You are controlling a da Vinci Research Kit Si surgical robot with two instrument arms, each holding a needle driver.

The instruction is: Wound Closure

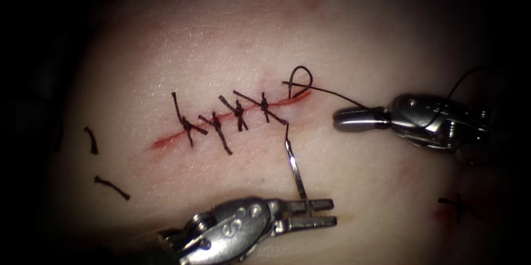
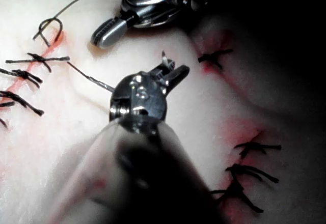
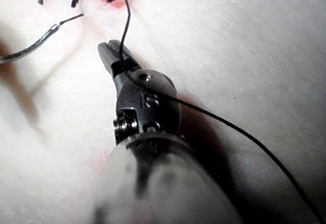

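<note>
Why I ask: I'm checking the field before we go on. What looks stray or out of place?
Two cut ends of thread lie loose on the tissue, left of the cut. The left end effector holds the needle clear of the tissue; the right end effector is shut on the thread.

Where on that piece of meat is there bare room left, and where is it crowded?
Bare: the tissue above the cut, and between the left tool holding the needle and the right tool shut on the thread. Crowded: along the knots; cut ends lie lower left.
</note>
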